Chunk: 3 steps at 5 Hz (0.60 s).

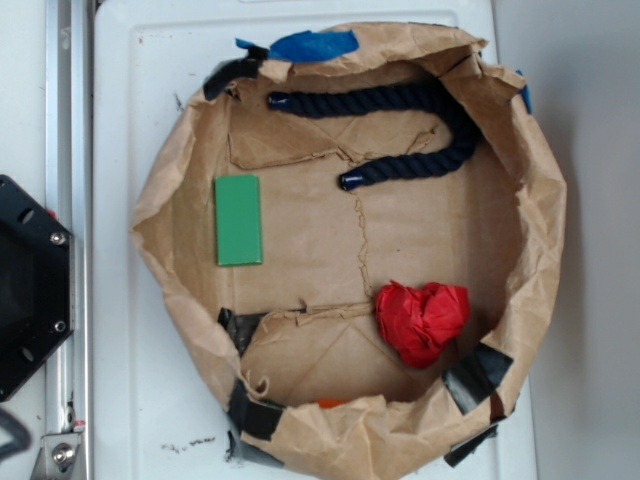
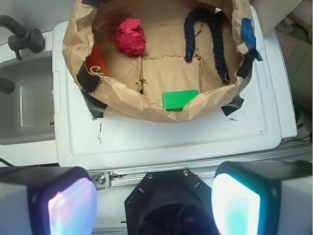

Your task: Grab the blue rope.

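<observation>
End effector: the end effector (image 2: 154, 200) stood released, its two fingers (image 2: 68, 203) spread wide at the bottom of the wrist view, holding nothing, well apart from the paper basin (image 2: 127, 95).
Step in hand: approach not yet begun, judging by that gap.
Blue rope: the blue rope (image 1: 440, 140) lay in a U at about 1 o'clock of the basin floor in the exterior view, bend near the wall.
Neighbours: green block (image 1: 238, 220) at 9 o'clock; red crumpled paper (image 1: 422, 318) at 5 o'clock.
Next move: likely reach over the wall, descend onto one straight leg.
Support: white counter (image 1: 130, 400).
</observation>
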Tool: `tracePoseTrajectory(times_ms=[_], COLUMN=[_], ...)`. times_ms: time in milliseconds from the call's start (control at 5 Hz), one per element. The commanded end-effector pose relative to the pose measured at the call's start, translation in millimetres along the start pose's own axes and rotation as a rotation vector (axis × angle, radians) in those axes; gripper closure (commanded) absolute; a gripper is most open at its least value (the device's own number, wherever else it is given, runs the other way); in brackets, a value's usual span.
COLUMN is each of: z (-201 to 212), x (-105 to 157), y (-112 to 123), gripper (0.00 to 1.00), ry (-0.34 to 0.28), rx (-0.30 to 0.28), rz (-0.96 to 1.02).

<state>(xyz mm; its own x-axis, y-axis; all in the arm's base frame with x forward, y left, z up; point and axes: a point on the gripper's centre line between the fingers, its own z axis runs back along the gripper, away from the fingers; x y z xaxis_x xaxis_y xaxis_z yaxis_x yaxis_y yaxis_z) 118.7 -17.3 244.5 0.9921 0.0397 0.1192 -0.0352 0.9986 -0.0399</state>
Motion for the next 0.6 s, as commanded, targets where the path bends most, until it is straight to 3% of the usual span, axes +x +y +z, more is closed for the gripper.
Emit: tracePoseTrajectory(times_ms=[0, 400], z=[0, -15], x=[0, 61], y=[0, 13], gripper=[0.00, 0.00], ry=[0.000, 0.001], rx=[0.000, -0.069], rz=[0.000, 0.218])
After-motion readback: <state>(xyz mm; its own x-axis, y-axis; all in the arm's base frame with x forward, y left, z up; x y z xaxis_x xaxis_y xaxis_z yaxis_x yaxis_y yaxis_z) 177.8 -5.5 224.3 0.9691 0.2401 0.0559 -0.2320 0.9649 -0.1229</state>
